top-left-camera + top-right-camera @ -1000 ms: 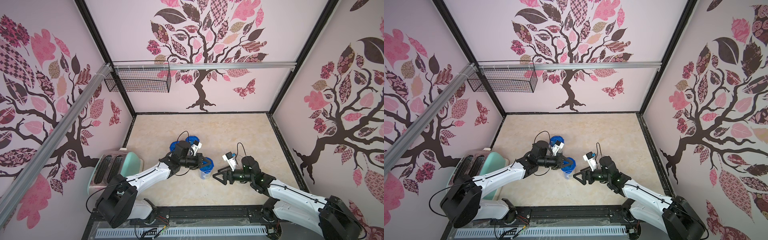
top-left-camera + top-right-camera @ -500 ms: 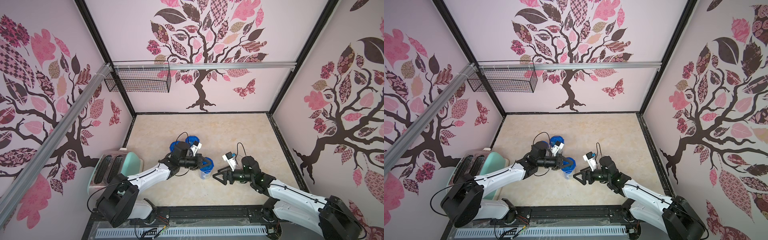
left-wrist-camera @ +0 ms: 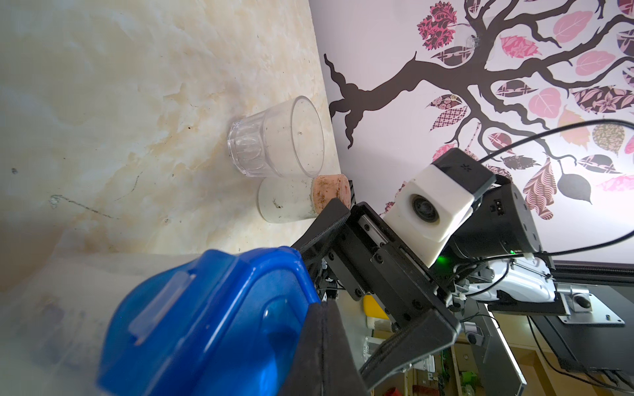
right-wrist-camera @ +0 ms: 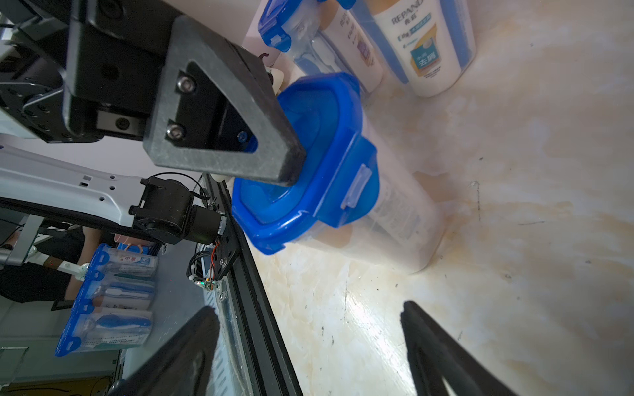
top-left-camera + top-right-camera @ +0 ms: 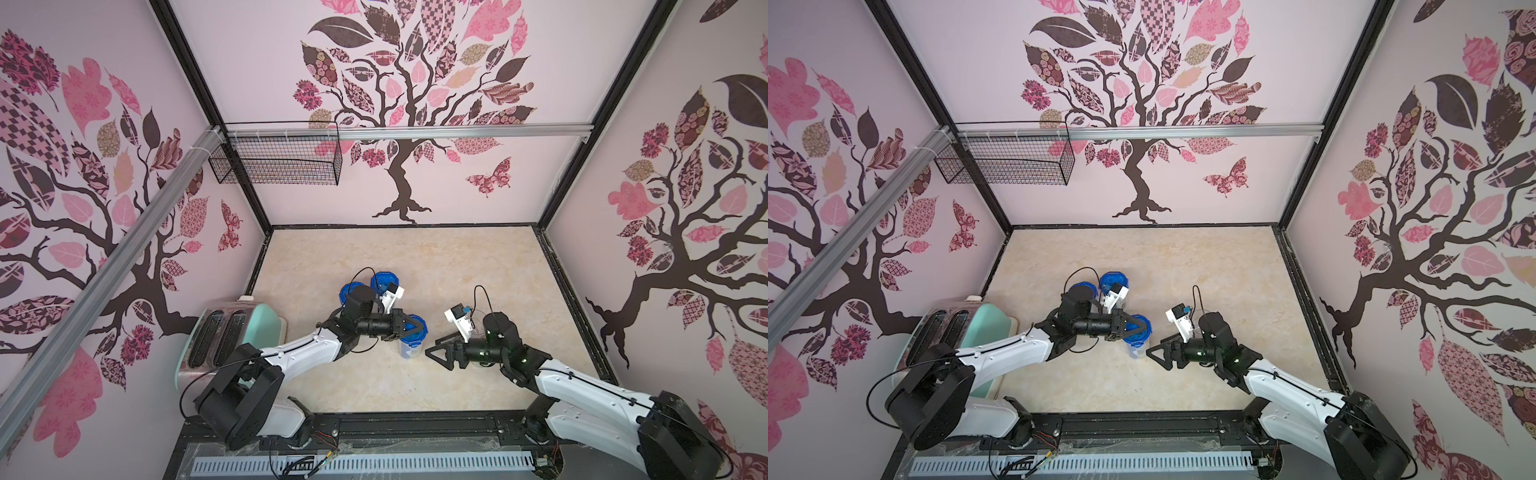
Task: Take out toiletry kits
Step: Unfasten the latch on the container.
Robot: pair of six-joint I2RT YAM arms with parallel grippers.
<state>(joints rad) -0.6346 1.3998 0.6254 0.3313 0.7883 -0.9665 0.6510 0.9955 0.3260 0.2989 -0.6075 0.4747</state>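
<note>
- In both top views the clear plastic jar with a blue clip lid [image 5: 409, 351] stands upright, its long axis vertical. The left gripper [image 5: 413, 328] lies over the lid, fingers pinched together on nothing. The right gripper [image 5: 434, 355] is just beside the jar on the opposite side, fingers spread wide and empty, pointing at its wall.
- Left wrist view: the closed finger rests on the lid. Beyond the jar stand a clear ribbed glass tumbler [image 3: 278, 137] and a cloudy cork-stoppered glass bottle [image 3: 291, 202].
- Right wrist view: the jar lies straight ahead of the spread fingers, apart from them.
  - The toiletry kits [image 4: 394, 212] are shut inside the jars; the print on this one's white contents is unreadable.
  - Behind it, two more lidded jars [image 4: 308, 44] hold white bottles [image 4: 422, 41], one reading "REPAND" above Chinese characters.
- The right arm seems placed to clamp the body.
</note>
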